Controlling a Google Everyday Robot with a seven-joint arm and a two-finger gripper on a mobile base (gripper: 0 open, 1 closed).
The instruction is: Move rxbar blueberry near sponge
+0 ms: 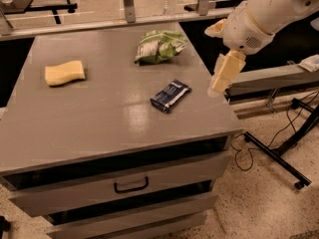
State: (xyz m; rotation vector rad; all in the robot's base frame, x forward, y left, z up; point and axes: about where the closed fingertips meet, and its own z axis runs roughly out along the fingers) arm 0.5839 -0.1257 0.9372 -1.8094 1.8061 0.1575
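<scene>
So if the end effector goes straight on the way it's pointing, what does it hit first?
The cream-yellow end effector hangs pointing down by the right edge of the grey cabinet top. It would probably meet that edge first, though it may pass outside it; depth is unclear.

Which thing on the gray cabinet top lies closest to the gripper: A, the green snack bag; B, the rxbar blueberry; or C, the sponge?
B: the rxbar blueberry lies just left of the gripper, which hovers at the cabinet top's right edge; the sponge sits far left, and the green snack bag farther back.
</scene>
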